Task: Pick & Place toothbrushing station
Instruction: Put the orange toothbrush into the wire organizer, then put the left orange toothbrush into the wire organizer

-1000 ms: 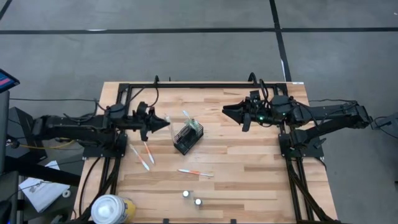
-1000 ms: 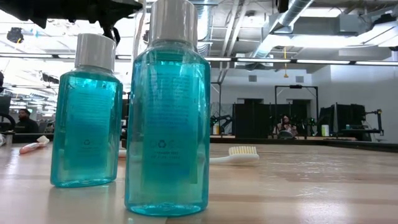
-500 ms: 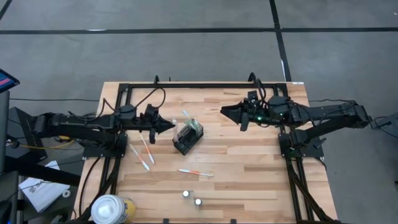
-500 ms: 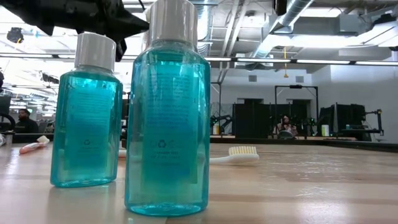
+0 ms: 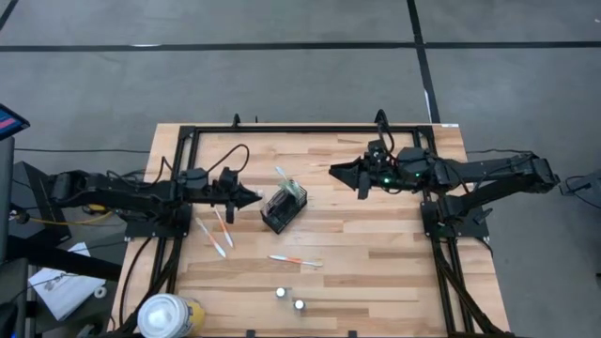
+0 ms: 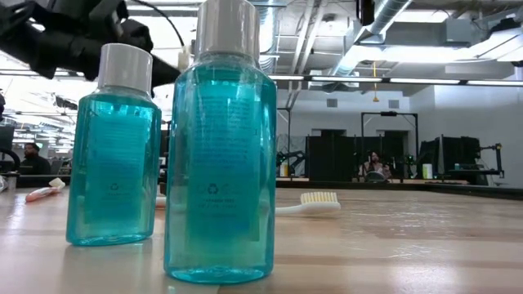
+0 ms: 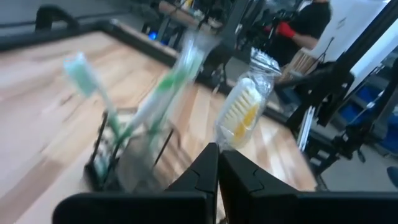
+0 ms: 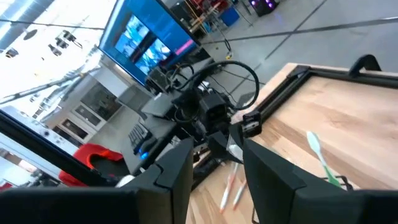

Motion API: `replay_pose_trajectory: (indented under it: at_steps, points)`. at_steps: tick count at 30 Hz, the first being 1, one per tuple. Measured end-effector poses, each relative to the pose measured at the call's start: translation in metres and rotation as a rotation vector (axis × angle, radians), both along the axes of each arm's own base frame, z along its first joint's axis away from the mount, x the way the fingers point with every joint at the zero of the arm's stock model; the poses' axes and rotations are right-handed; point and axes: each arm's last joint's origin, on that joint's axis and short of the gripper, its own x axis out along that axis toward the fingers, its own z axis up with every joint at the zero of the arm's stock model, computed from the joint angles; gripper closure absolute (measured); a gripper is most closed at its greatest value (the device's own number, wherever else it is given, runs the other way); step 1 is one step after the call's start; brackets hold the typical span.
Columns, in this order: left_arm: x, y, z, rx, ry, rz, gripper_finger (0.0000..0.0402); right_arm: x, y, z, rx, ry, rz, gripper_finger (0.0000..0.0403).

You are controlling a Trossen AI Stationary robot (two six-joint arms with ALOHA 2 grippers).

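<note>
The black wire-mesh holder [image 5: 284,209] stands on the table's middle with green-and-white toothbrushes [image 5: 281,175] sticking up out of it; it also shows in the left wrist view [image 7: 122,163]. My left gripper [image 5: 257,197] is just left of the holder, shut on a toothbrush with white and yellow bristles [image 7: 239,115]. My right gripper [image 5: 333,170] hovers open and empty to the holder's far right. Two toothbrushes [image 5: 218,232] lie left of the holder and one more [image 5: 296,261] lies nearer the front edge. My left gripper [image 7: 217,155] pinches the toothbrush between its two shut fingers just below the bristle head [image 7: 224,143]. The fingers come level from the table's left. The head sticks out past the fingertips, clear of the table; the handle is hidden by the gripper.
Two small blue-green bottles [image 5: 289,299] stand near the front edge and fill the low view [image 6: 219,147]. A large white-and-yellow round container [image 5: 167,316] sits at the front left corner. A black frame [image 5: 310,127] runs along the table's far and side edges.
My left gripper has gone down and toward the table's right and near edges, closer to the holder, still shut on the toothbrush. My right gripper has shifted slightly toward the table's left.
</note>
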Motion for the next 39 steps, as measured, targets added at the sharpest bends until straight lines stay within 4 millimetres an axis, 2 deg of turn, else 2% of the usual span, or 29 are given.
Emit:
replay_pose_trajectory:
  at_steps: [9,14,17,24,27,30,39]
  points:
    - [-0.014,-0.002,-0.03,-0.004,0.035,0.0,0.0401,0.0,0.0,0.0,0.016,-0.005,-0.001,0.0272]
    - [-0.016,-0.002,-0.035,-0.053,0.046,0.003,0.0382,0.0,0.0,0.0,0.015,-0.005,-0.002,0.0272]
    - [-0.016,-0.002,-0.035,-0.113,0.045,-0.004,0.0341,0.0,0.0,0.0,0.015,-0.005,-0.002,0.0272]
    - [-0.016,-0.004,-0.035,-0.155,0.044,-0.051,0.0207,0.0,0.0,0.0,0.017,-0.004,0.014,0.0269]
    - [-0.016,-0.005,-0.034,-0.184,0.045,-0.088,0.0169,0.0,0.0,0.0,0.017,-0.003,0.018,0.0262]
    - [-0.016,-0.006,-0.035,-0.183,0.053,-0.099,0.0161,0.0,0.0,0.0,0.017,0.0,0.018,0.0256]
    - [-0.022,0.003,-0.052,-0.198,0.227,-0.019,0.0174,0.0,0.001,-0.002,0.016,0.017,0.021,0.0251]
